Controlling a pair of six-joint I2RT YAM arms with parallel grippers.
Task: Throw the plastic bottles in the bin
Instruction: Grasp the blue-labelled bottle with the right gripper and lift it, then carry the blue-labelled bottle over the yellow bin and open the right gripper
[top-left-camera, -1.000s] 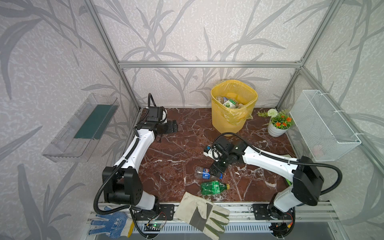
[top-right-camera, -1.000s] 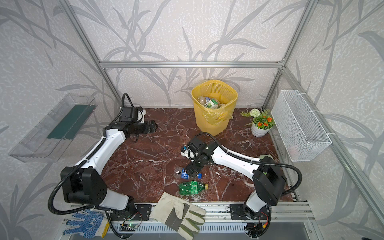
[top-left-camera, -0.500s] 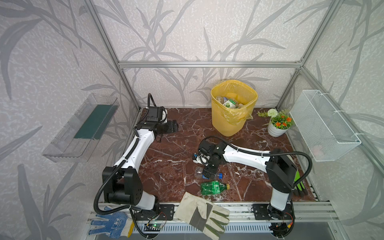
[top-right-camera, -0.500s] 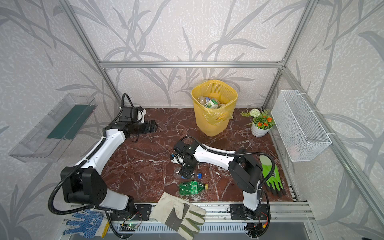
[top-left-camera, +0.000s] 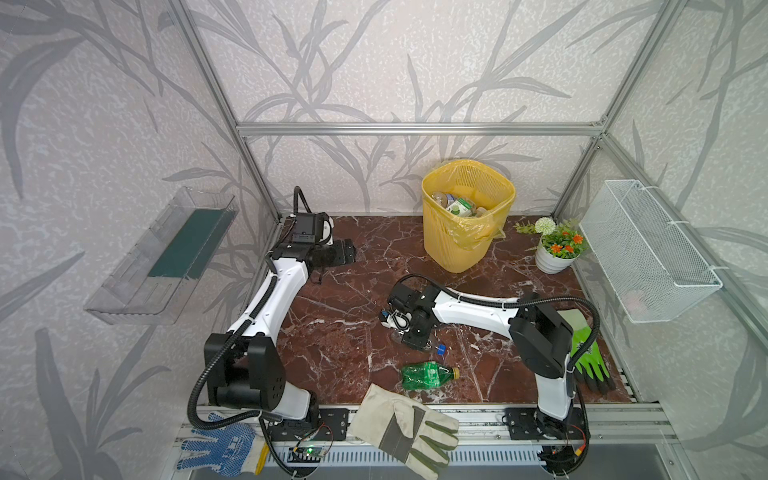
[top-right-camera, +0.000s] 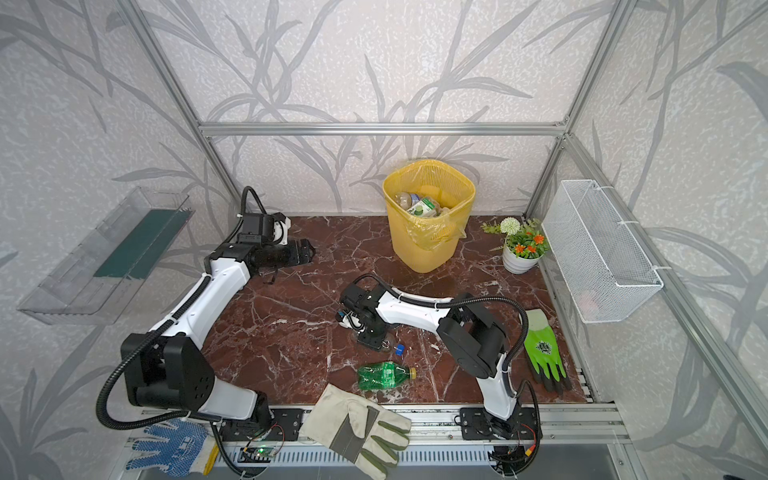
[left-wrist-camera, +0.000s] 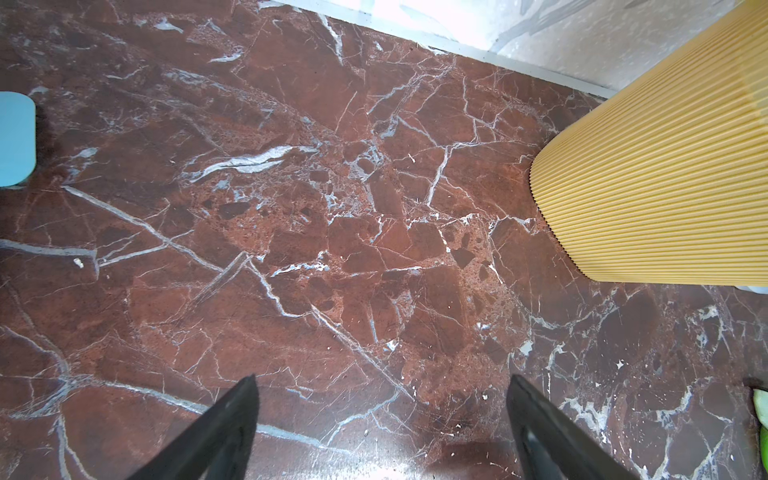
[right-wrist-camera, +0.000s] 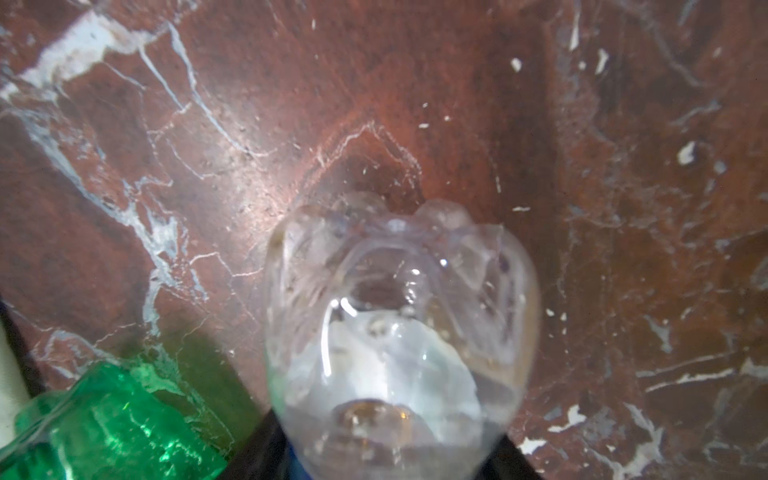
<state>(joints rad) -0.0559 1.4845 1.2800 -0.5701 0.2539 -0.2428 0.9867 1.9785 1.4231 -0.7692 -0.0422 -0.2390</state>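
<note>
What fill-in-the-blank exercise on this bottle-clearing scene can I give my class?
1. The right gripper is ____ on the clear bottle.
2. The left gripper is ____, with nothing between its fingers.
3. The green bottle lies on its ____ on the table.
4. The bin stands at the back and is coloured ____.

Missing words: shut; open; side; yellow.

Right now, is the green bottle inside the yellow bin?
No, the green bottle lies on its side out in front of the bin, close to the beige glove.
</note>
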